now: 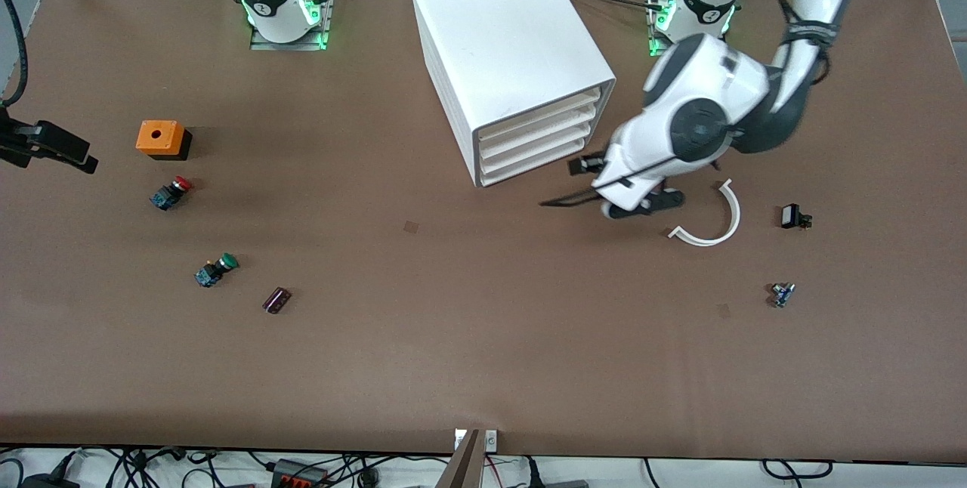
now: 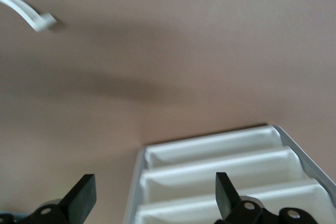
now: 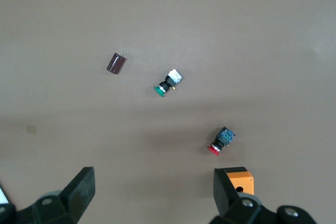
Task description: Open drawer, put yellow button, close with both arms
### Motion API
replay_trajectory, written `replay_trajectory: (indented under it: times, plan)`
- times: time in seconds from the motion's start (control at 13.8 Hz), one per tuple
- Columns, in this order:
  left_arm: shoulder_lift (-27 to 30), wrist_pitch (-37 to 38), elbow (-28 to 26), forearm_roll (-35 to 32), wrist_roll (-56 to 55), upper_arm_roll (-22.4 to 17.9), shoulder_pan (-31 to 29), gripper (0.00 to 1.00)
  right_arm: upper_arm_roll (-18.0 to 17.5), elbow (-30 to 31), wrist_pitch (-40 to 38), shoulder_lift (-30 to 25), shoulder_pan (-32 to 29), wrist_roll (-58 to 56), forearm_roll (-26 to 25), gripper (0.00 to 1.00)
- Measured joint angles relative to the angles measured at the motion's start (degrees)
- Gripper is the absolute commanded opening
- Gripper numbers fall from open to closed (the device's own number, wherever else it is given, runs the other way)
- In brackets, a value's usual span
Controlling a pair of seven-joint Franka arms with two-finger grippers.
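Note:
The white cabinet (image 1: 514,57) stands at the middle of the table, all four drawers pushed in; the uppermost drawer (image 1: 540,112) is shut. My left gripper (image 1: 604,186) is well above the table in front of the drawers, at the corner toward the left arm's end. In the left wrist view it (image 2: 155,198) is open and empty, with the drawer fronts (image 2: 210,153) between its fingers. A small blue-bodied part (image 1: 782,293) may be the yellow button; I cannot make out its cap. My right gripper (image 1: 57,148) waits high beside the orange box, open and empty (image 3: 152,198).
A white curved strip (image 1: 714,220) and a small black part (image 1: 793,216) lie near the left gripper. At the right arm's end lie an orange box (image 1: 161,138), a red-capped button (image 1: 170,192), a green-capped button (image 1: 215,270) and a dark cylinder (image 1: 276,301).

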State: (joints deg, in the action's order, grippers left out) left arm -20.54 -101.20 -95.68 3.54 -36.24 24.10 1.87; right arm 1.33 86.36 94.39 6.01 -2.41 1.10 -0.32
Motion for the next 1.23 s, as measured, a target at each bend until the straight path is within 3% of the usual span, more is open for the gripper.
replay_trajectory:
  times: [0.36, 0.87, 0.94, 1.08, 1.23]
  plan:
    - [0.12, 5.31, 7.09, -14.12, 15.18, -0.11, -5.15, 1.00, -0.50, 6.72, 2.66, -4.32, 0.09, -0.03, -2.18, 1.00]
    - [3.05, 19.55, 19.68, -13.98, 32.45, -1.20, -10.45, 1.00, -0.59, 6.80, 1.07, -4.48, 0.14, -0.42, -2.37, 1.00]
    - [4.73, 20.39, 19.71, -11.05, 35.58, -3.81, -10.07, 1.00, -0.62, 6.80, 0.04, -4.63, 0.15, -0.49, -2.37, 1.00]
    - [8.08, 21.05, 18.14, -4.42, 42.87, -13.42, -7.14, 1.00, -0.66, 6.80, -0.70, -5.04, 0.16, -1.28, -2.38, 1.00]
    - [11.22, 19.26, 14.94, -2.68, 45.78, -21.53, -2.74, 1.00, -0.66, 6.80, -0.70, -5.24, 0.17, -1.57, -2.39, 1.00]
